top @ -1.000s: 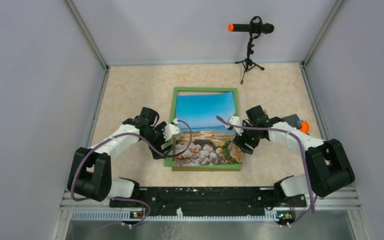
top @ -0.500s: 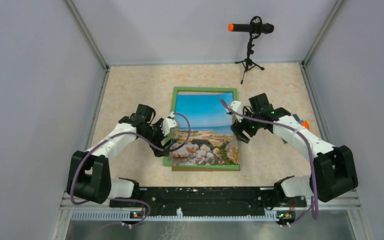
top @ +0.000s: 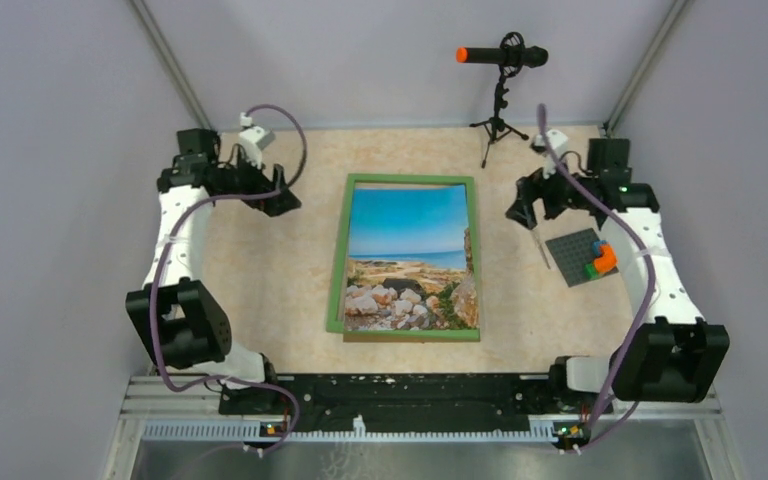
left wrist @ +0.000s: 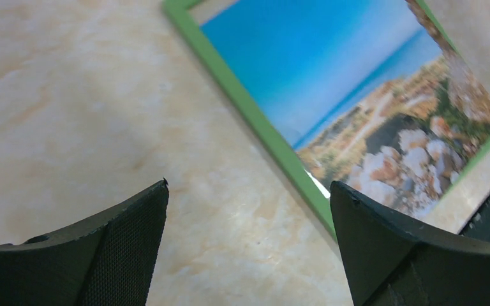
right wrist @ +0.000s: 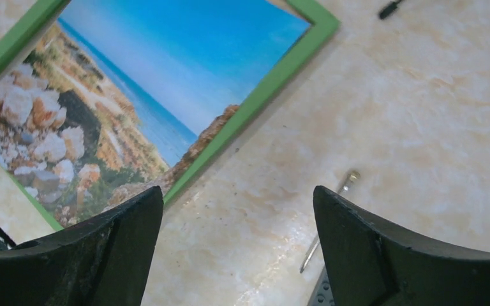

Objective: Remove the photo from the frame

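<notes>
Lying flat on the table (top: 260,270), the photo (top: 408,250) sits within the frame (top: 337,262). The left gripper (left wrist: 249,183) hovers beyond the frame's far left corner, the right gripper (right wrist: 238,189) beyond its far right; both sets of jaws stand apart, holding nothing

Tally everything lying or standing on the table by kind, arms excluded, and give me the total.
Picture frame: 1
Photo: 1
Microphone on stand: 1
Grey baseplate with bricks: 1
Thin metal pin: 1
Total: 5
</notes>
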`<state>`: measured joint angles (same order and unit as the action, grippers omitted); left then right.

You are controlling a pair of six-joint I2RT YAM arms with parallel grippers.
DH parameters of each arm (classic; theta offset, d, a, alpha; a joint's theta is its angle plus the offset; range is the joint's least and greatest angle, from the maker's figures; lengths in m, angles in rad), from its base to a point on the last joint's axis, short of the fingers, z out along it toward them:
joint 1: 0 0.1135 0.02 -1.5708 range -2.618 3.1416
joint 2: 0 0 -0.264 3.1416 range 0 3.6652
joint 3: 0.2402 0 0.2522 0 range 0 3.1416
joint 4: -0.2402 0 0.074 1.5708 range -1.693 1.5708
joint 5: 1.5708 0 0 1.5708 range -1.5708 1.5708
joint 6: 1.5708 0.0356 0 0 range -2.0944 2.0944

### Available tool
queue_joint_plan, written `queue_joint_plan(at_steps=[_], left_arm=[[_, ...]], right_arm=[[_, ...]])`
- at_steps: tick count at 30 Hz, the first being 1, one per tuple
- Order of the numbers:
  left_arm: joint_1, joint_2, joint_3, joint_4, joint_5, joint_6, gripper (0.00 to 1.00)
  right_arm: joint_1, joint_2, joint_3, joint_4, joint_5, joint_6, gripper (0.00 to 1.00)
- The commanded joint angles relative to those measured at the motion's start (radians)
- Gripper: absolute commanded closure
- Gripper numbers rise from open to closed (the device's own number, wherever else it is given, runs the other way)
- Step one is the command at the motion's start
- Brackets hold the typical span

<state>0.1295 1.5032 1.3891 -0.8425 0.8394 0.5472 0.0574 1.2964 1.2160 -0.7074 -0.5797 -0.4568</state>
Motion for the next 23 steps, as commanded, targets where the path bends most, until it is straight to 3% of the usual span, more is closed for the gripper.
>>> queue_joint_plan(at_steps=[1, 4, 8, 14, 23], left_arm=[[0.124, 0.015, 0.089, 0.073, -0.041, -0.185, 0.01], [0.169, 0.007, 0.049, 0.102, -0.067, -0.21, 0.01], [0.187, -0.052, -0.131, 0.197, -0.092, -0.268, 0.01], [0.186, -0.139, -0.344, 0.337, -0.143, -0.336, 0.01], [0.187, -0.134, -0.373, 0.329, -0.197, -0.347, 0.01]], right_arm=[[-0.228, 0.048, 0.048, -0.012, -0.238, 0.066, 0.14], [-0.365, 0.092, 0.008, 0.005, -0.289, 0.084, 0.13], [-0.453, 0.112, -0.108, 0.068, -0.29, 0.111, 0.13], [-0.481, 0.099, -0.215, 0.118, -0.252, 0.1, 0.13], [-0.482, 0.059, -0.25, 0.109, -0.236, 0.11, 0.13]])
